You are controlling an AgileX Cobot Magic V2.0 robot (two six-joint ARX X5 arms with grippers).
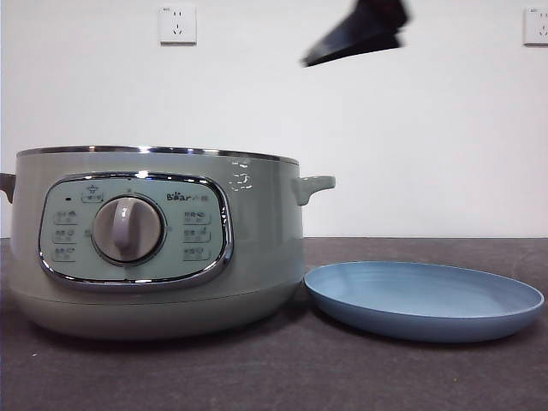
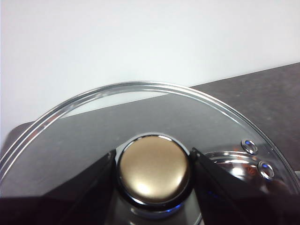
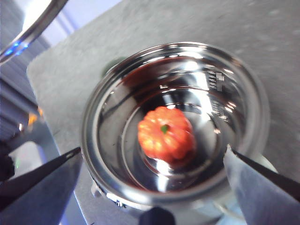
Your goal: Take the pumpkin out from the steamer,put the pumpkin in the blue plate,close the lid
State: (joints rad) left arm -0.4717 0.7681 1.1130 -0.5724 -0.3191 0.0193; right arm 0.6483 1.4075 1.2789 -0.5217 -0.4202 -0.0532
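The steamer point(image 1: 257, 257) stands at the left with its top uncovered. In the right wrist view the pumpkin point(image 3: 165, 132) sits upright at the bottom of the steamer's shiny inner bowl point(image 3: 112, 108). My right gripper point(image 3: 153, 150) is open and hangs high above the bowl, apart from the pumpkin; the black tip point(image 1: 355, 34) at the top of the front view is probably it. My left gripper point(image 2: 153, 157) is shut on the lid's round knob point(image 2: 153, 171) and holds the glass lid point(image 2: 140, 108) up, outside the front view. The blue plate point(image 1: 424, 300) lies empty right of the steamer.
The lid's chrome rim point(image 3: 28, 23) shows at a corner of the right wrist view, off to the side of the pot. The steamer's side handle point(image 1: 312, 186) juts toward the plate. A white wall with sockets point(image 1: 177, 24) stands behind the dark table point(image 1: 274, 377).
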